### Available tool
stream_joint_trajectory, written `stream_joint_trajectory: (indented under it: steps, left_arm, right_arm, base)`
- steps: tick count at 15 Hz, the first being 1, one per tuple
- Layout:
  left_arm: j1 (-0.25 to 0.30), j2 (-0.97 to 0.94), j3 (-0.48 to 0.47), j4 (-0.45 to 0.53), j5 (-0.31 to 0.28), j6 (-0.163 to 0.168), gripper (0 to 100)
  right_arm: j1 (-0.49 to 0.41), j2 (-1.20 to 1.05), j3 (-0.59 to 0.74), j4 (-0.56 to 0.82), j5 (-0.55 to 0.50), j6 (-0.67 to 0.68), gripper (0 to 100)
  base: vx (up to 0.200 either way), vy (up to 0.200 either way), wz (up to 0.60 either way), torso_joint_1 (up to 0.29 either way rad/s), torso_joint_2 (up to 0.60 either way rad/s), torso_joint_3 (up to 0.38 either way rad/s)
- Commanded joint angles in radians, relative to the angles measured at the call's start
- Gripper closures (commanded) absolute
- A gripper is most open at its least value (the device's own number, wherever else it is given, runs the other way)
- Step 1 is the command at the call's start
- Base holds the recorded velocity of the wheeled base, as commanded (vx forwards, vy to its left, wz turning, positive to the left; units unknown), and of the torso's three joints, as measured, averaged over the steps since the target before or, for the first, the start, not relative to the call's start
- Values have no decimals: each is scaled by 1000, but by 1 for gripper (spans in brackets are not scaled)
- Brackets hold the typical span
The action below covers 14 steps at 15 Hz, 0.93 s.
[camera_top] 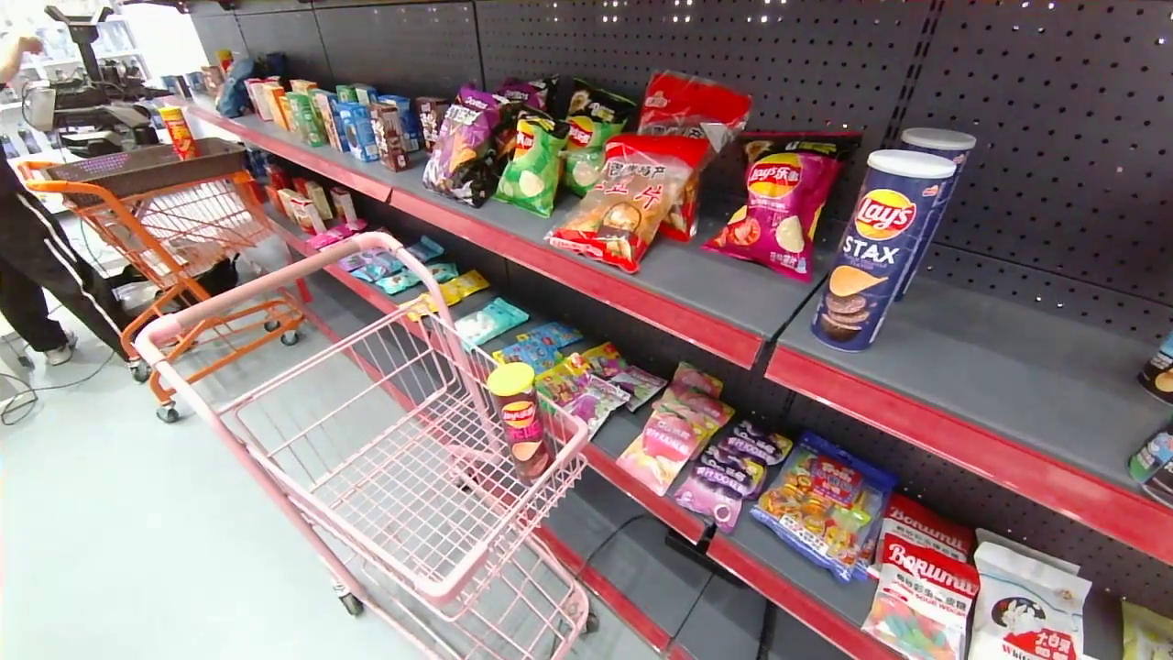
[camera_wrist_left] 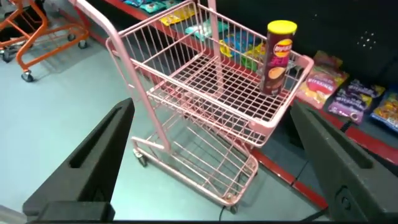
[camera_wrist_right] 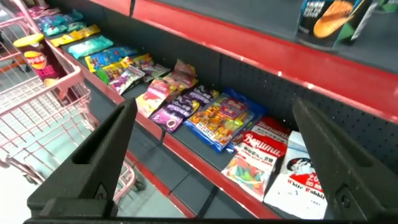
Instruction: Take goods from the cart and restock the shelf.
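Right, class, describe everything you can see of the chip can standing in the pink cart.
The chip can is a tall, slim cylinder with a yellow lid and a dark red-brown printed wrap, cardboard by the look. It stands upright, lid on, in the basket of the pink cart, in the corner nearest the shelf. Its base rests on the wire floor; its side is close against the wire wall. Only the cart touches it.

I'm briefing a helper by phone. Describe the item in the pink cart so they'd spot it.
Find the pink wire cart beside the shelving. A chip can stands in its basket corner nearest the shelves. Its yellow lid and dark red body differ from the white-lidded blue cans above.
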Motion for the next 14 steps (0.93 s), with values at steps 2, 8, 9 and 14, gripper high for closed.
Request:
stream_joint_trajectory:
  steps: [2,8,9,14]
  left_arm:
    - [-20,41,-79,3,-38,8,0]
    - [-57,489,-474,0,-43,-3,0]
    - [-57,536,-505,-3,-43,-1,0]
    - [-55,736,-485,-193,-52,-1,0]
  right_arm:
    - [0,1,-1,0,0,-1,0]
    - [0,1,-1,0,0,-1,0]
    - [0,1,1,0,0,0,0]
    - [0,1,1,0,0,0,0]
  base:
    - [0,0,0,-146,396,241]
    - [0,0,0,-184,520,324]
    - [0,0,0,-188,540,359]
    - [0,0,0,-161,520,360]
